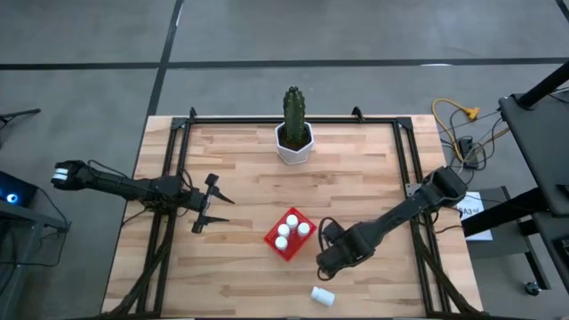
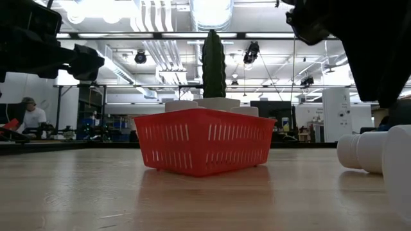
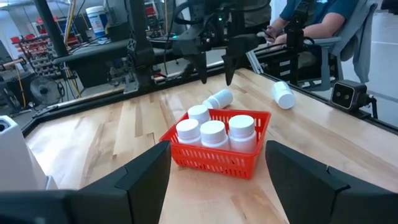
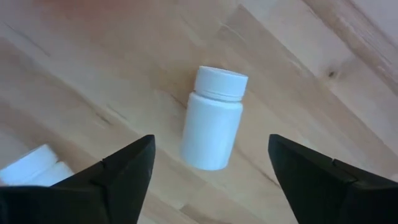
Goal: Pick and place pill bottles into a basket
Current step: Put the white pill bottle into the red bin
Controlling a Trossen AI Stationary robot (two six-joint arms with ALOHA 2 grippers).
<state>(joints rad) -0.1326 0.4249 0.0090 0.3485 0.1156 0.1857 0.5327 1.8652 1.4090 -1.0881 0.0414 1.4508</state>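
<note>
From my remote station I see the right gripper (image 1: 326, 260) poised, fingers spread wide and empty, above a pill bottle (image 4: 212, 118) lying on its side on the wooden table (image 1: 240, 187), just beside the red basket (image 1: 274, 240). Four bottles (image 3: 213, 134) stand in the basket; another (image 1: 323, 296) lies near the table's front edge. The left gripper (image 1: 213, 203) waits left of the basket, fingers apart.
</note>
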